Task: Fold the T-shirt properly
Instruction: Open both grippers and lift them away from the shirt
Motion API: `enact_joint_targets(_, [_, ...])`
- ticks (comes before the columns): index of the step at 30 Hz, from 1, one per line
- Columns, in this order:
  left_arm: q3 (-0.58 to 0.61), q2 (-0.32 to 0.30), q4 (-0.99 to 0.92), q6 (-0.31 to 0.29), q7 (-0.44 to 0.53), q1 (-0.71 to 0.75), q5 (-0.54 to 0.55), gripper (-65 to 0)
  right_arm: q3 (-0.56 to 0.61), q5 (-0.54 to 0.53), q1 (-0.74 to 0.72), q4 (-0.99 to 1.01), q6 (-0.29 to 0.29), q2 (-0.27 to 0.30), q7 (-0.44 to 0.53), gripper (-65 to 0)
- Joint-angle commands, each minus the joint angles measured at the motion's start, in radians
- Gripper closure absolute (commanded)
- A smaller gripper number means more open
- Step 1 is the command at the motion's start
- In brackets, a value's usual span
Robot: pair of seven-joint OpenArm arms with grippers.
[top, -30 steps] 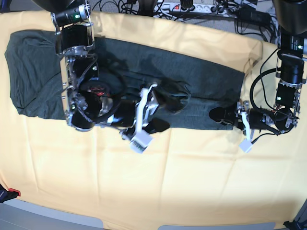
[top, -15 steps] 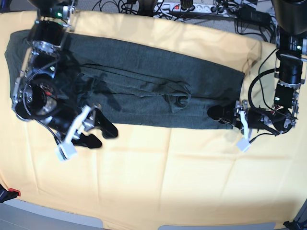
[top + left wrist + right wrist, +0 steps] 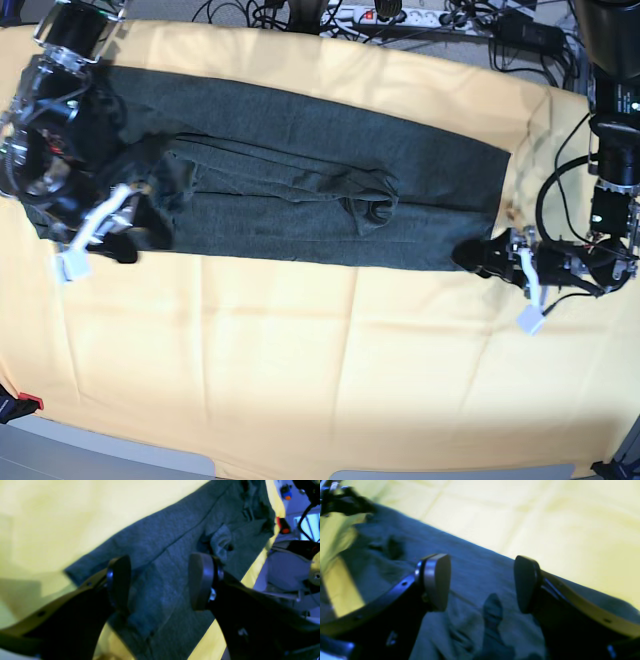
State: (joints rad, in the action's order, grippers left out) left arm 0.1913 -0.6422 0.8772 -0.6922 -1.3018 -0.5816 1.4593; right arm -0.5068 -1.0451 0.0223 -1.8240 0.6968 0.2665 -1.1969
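Note:
The dark charcoal-green T-shirt (image 3: 300, 180) lies as a long wrinkled band across the pale yellow cloth, with a bunched fold (image 3: 375, 205) near its middle. My right gripper (image 3: 132, 233) is open and empty, high over the shirt's left end near its front edge. In the right wrist view the shirt (image 3: 470, 555) lies under the open gripper (image 3: 481, 582). My left gripper (image 3: 478, 258) is open and empty at the shirt's front right corner. In the left wrist view that corner (image 3: 160, 555) lies left of the spread fingers (image 3: 120, 582).
The yellow cloth (image 3: 330, 370) covers the whole table. A power strip and cables (image 3: 400, 15) lie past the back edge. A small red object (image 3: 28, 402) sits at the front left corner. The table's front edge runs along the bottom.
My right arm has swept left from the shirt's middle to its left end, gripper open throughout. My left gripper has shifted slightly right and toward the front.

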Motion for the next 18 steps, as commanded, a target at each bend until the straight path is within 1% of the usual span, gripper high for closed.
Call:
enact_joint_targets(1, [-0.04,-0.033,0.014,-0.006,0.023,-0.028,0.024,-37.5,-0.046,-0.015,-0.016,-0.015,0.001,0.019,0.024,-41.8])
enact_joint_targets(3, [-0.104,-0.043,0.013,-0.006,0.022,-0.027,0.024,-37.5,-0.124,0.008,-0.015,-0.015,-0.069,0.026,0.026,-41.8])
enact_joint_targets(4, [-0.139,-0.045,0.013,-0.006,0.022,-0.027,0.024,-37.5,-0.153,0.018,-0.006,-0.015,-0.089,0.032,0.024,-41.8])
enact_joint_targets(5, [-0.176,-0.046,0.013,-0.006,0.02,-0.027,0.024,-37.5,-0.172,0.023,0.008,-0.015,-0.095,0.04,0.027,-41.8])
enact_joint_targets(8, [-0.27,-0.045,0.013,0.009,0.018,-0.028,0.024,-37.5,-0.18,0.033,0.064,-0.015,-0.095,0.058,0.026,-41.7])
enact_joint_targets(11, [-0.325,-0.045,0.013,0.009,0.013,-0.028,0.024,-37.5,-0.18,0.034,0.132,-0.015,-0.092,0.079,0.023,-41.7])
enact_joint_targets(14, [-0.338,-0.05,0.013,0.009,-0.004,-0.027,0.024,-37.5,-0.186,0.059,0.198,-0.015,-0.09,0.105,0.023,-41.8])
enact_joint_targets(18, [-0.338,-0.08,0.013,0.008,-0.008,-0.007,0.024,-37.5,-0.224,0.051,0.285,-0.015,-0.052,0.12,0.023,-41.8])
